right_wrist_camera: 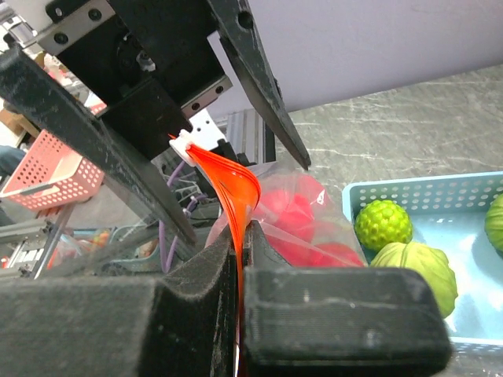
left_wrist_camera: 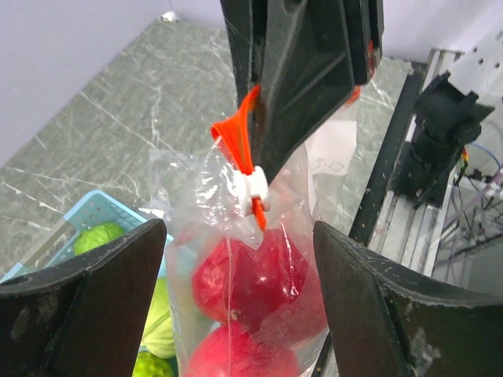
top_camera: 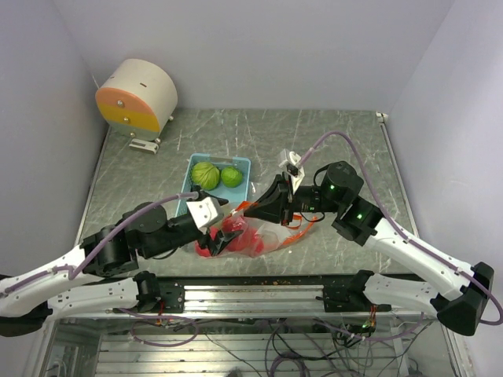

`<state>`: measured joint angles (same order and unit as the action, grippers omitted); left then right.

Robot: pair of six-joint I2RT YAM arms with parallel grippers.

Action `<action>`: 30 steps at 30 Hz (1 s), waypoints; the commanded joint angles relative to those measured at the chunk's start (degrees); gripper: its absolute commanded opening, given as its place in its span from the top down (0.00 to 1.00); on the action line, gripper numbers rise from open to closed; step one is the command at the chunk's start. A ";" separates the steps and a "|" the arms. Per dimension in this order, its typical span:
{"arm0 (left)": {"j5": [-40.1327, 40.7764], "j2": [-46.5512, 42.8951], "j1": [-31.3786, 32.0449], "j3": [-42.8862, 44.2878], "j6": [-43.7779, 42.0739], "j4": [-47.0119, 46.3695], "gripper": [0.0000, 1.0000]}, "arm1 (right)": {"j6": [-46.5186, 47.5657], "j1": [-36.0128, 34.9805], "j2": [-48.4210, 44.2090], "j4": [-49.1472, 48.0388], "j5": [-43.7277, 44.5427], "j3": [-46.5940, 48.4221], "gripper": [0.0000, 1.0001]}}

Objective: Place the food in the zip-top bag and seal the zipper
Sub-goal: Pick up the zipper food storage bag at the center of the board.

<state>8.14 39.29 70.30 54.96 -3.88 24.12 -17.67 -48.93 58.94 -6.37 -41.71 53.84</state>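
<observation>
The clear zip-top bag (top_camera: 250,238) holds red apple-like food (left_wrist_camera: 255,283) and hangs from its orange zipper strip (right_wrist_camera: 236,196). My right gripper (right_wrist_camera: 244,245) is shut on that strip, just above the bag (right_wrist_camera: 306,212). A white slider (left_wrist_camera: 255,185) sits on the zipper below the right gripper (left_wrist_camera: 306,71). My left gripper (left_wrist_camera: 240,263) stands open, its fingers (left_wrist_camera: 86,298) either side of the bag without pinching it. In the top view the left gripper (top_camera: 222,214) meets the right gripper (top_camera: 253,210) over the bag. Two green cabbages (top_camera: 206,174) and a green custard apple lie in the tray.
The light blue tray (top_camera: 242,162) sits just behind the bag, mid-table. A round cream and orange device (top_camera: 137,98) stands at the back left corner. Metal rails (top_camera: 259,294) run along the near edge, and walls close in the table on three sides.
</observation>
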 commanded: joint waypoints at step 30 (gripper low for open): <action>3.17 -1.23 0.10 -2.02 -1.13 -9.95 0.93 | 0.17 -0.14 -0.49 1.23 1.39 1.18 1.00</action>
<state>10.22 38.57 70.41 52.31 -4.67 14.92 -19.07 -48.93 58.96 -6.98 -41.41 53.56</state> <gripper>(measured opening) 0.118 0.007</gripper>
